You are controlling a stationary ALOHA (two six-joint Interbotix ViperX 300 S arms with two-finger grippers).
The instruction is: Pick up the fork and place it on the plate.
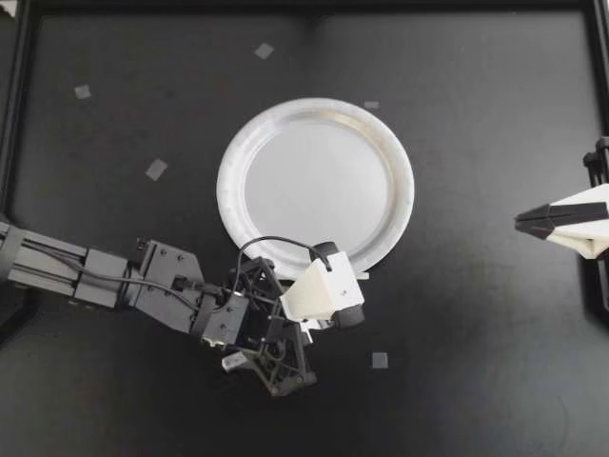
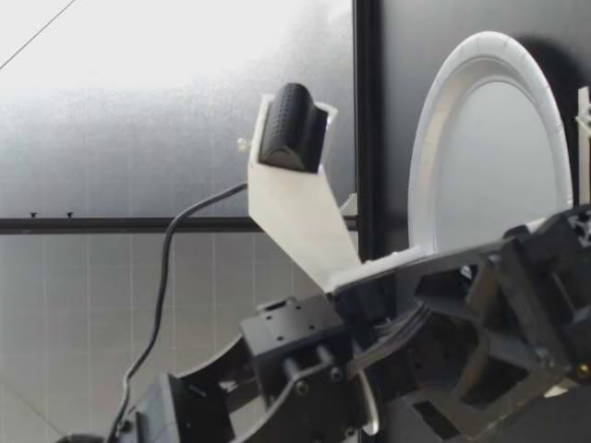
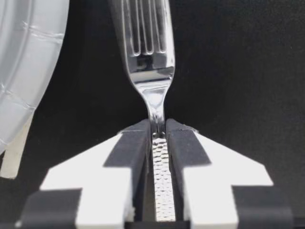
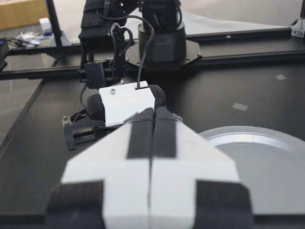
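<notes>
Two risks stand out. First, my left gripper [image 1: 309,327], reaching in from the left, is clamped on the fork [image 3: 151,81] by its slim handle alone, just behind the neck. The broad head and tines jut ahead over the black table [image 1: 114,400], just beside the plate [image 1: 233,181] and not yet on it. Polished steel is slick, though the handle's hammered dimples should help. With the weight out front, the fork could swivel or slide in so narrow a pinch during a quick swing. Second, the plate looks thin and light, a round white disposable with a fluted, raised rim; tines or the gripper catching that rim could shove or tip it. Far right, my right gripper [image 1: 521,222] rests pressed shut and empty, well apart from all this
</notes>
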